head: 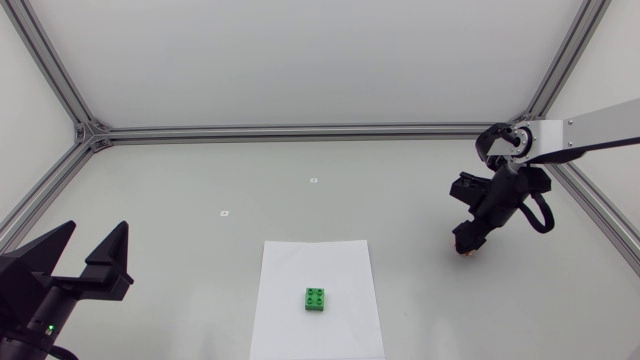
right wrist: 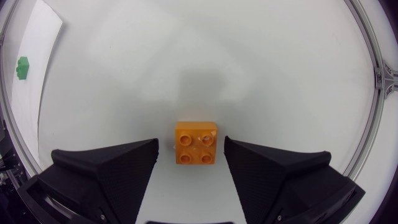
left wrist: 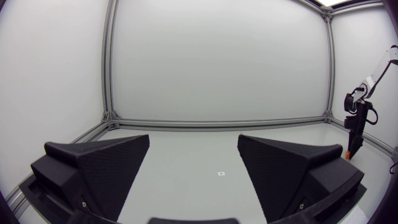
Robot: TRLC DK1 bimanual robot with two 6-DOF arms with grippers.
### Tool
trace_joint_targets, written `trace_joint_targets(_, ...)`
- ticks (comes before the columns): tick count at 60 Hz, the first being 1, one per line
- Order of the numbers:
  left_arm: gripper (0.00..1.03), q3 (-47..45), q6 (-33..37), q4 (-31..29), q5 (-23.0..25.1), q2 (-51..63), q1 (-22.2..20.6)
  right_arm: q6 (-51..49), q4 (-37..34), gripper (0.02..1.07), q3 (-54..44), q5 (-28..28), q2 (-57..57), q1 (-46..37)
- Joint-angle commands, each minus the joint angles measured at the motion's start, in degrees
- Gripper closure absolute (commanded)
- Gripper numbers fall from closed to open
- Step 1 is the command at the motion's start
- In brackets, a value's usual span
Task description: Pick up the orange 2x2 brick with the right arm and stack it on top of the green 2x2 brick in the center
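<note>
Hovering over the white desk (right wrist: 261, 68), our right end effector (right wrist: 190, 147) stands wide, straddling the small orange plastic 2x2 brick (right wrist: 196, 144).

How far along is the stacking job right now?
Done: the right gripper is down at the orange brick, which lies between its open fingers. In hand: the grasp, fingers not yet closed on it. Left: lifting, carrying to the green brick on the white sheet, and stacking.
</note>
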Motion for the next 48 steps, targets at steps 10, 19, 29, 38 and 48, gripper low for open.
trace_joint_targets(10, 0.04, -2.3, 0.7, -0.8, 0.2, -0.5, 0.2, -1.9, 0.4, 0.45, -1.1, 0.4, 1.2, -0.4)
trace_joint_targets(19, 0.04, -2.3, 0.7, -0.8, 0.2, -0.5, 0.2, -2.0, 0.5, 0.49, -1.1, 0.4, 1.4, -0.3)
trace_joint_targets(29, 0.04, -2.3, 0.7, -0.8, 0.2, -0.5, 0.2, -2.1, 0.5, 0.53, -1.0, 0.5, 1.4, -0.2)
trace_joint_targets(38, 0.04, -2.3, 0.7, -0.8, 0.2, -0.5, 0.2, -2.2, 0.5, 0.6, -1.0, 0.5, 1.5, -0.3)
trace_joint_targets(48, 0.04, -2.3, 0.7, -0.8, 0.2, -0.5, 0.2, -2.4, 0.5, 0.63, -1.0, 0.6, 1.5, -0.4)
